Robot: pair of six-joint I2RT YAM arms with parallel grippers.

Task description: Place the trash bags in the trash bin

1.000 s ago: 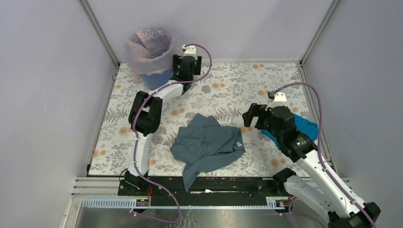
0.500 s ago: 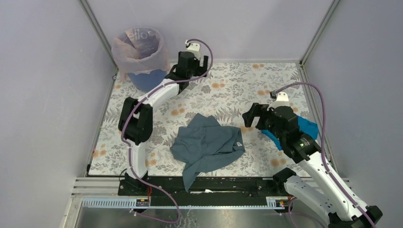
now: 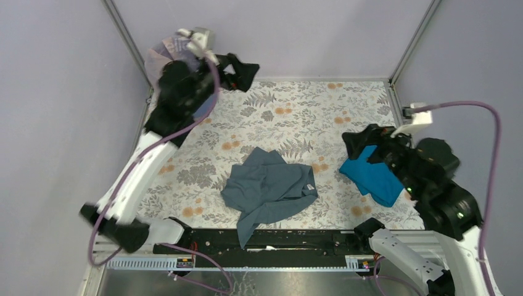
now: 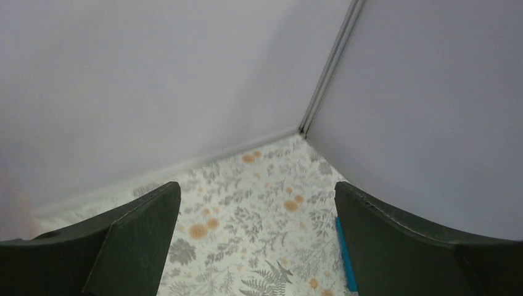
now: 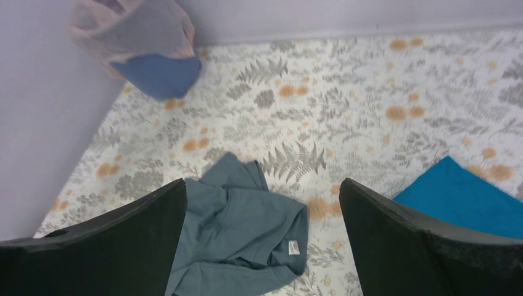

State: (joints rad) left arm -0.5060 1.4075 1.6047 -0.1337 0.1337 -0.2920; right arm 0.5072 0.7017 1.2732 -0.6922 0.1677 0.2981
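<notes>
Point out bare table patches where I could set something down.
Free: the far-middle stretch between back wall and grey-blue garment; also left of the garment. Crowded: far-left corner with trash bin and bag, right edge with turquoise cloth.

Grey-blue garment (image 3: pixel 269 188) lies crumpled at front-centre of the floral table cover (image 3: pixel 296 111). Turquoise cloth (image 3: pixel 373 179) lies to its right, apart from it, near the right wall (image 3: pixel 475 61).

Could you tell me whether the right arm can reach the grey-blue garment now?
Probably yes: the right gripper is open and empty, and the grey-blue garment lies uncovered, nothing between them.
</notes>
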